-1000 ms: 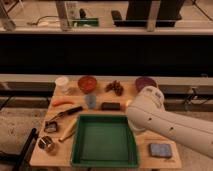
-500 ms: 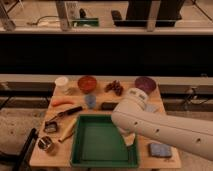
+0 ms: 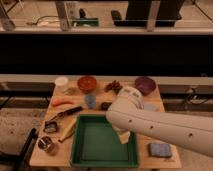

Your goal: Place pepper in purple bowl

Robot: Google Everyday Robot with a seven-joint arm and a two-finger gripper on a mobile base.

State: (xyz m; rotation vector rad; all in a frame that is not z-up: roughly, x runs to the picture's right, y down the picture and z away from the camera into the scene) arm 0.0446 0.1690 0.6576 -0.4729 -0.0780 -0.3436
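The pepper, slender and orange-red, lies on the left side of the wooden table. The dark purple bowl stands at the back right, with nothing in it that I can see. My white arm reaches in from the right across the table's middle. My gripper shows only as a pale part under the arm, over the green tray. It is well to the right of the pepper and in front of the purple bowl.
An orange-red bowl, a white cup and a brown cluster stand at the back. A blue cup, a black-handled tool, a can and a blue sponge lie around the tray.
My arm has swung left and forward over the table and now covers less of the right side and more of the tray's corner. The pepper and bowls have not moved.
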